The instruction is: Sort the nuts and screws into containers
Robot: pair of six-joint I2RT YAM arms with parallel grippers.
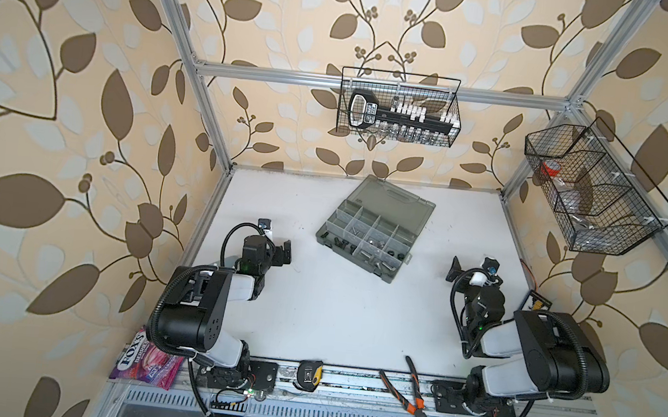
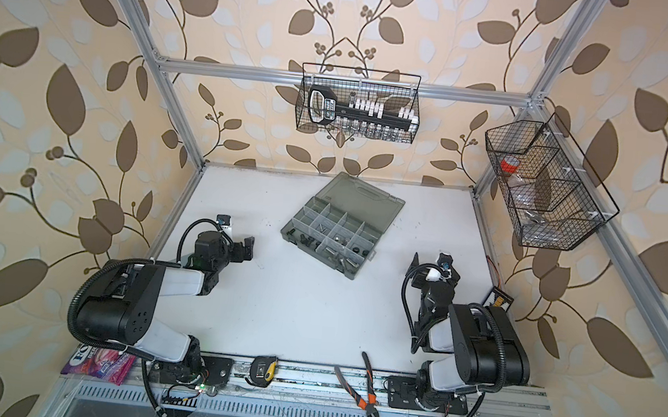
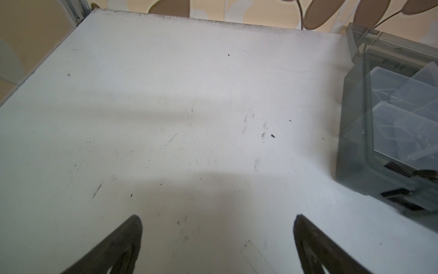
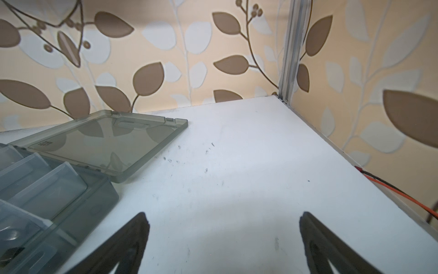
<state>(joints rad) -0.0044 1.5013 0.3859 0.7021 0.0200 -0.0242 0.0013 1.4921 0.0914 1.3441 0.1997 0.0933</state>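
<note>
A: Looking for strays: is anything loose on the counter [image 1: 313,320]?

B: None that I can see. The screws [image 1: 382,264] and nuts [image 1: 377,244] lie in one box [image 1: 391,201] near the counter's back edge. It sits askew between two arms, neither clearly nearer. The pieces are too small to count.

A: Grip?

B: The left jaws and right jaws gape wide, empty.
</note>
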